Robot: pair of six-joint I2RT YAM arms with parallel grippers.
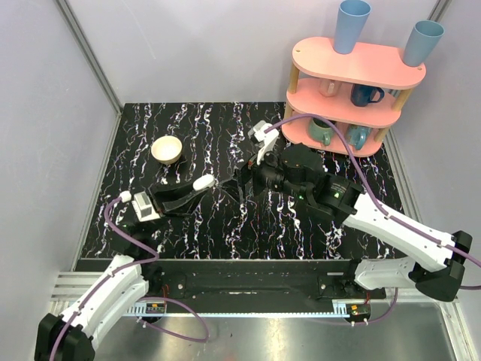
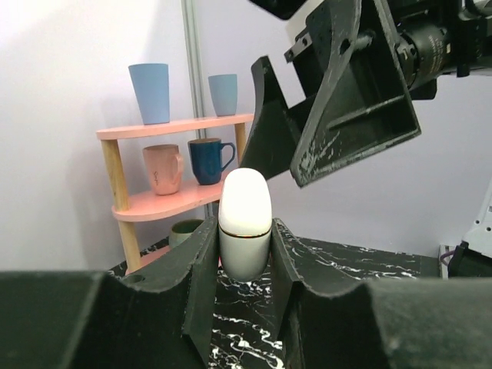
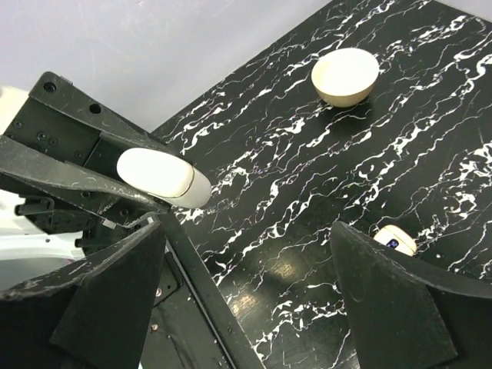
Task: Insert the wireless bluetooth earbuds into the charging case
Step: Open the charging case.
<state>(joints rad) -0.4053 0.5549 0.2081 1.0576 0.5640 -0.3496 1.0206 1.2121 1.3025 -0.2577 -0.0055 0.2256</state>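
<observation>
My left gripper (image 2: 244, 257) is shut on the white oval charging case (image 2: 245, 219), which stands upright between its fingers with the lid closed. From above, the case (image 1: 204, 182) sits left of centre, held off the table. My right gripper (image 3: 247, 246) hangs open just right of the case (image 3: 157, 177), with only bare table between its fingers. In the left wrist view, its fingers (image 2: 350, 108) loom above and behind the case. A tiny white earbud (image 3: 394, 240) with a dark spot lies on the table, partly hidden by my right finger.
A cream bowl (image 1: 167, 149) sits on the black marbled table (image 1: 195, 226) at the back left. A pink three-tier shelf (image 1: 353, 83) with mugs and blue cups stands at the back right. Grey walls close in the left and back sides.
</observation>
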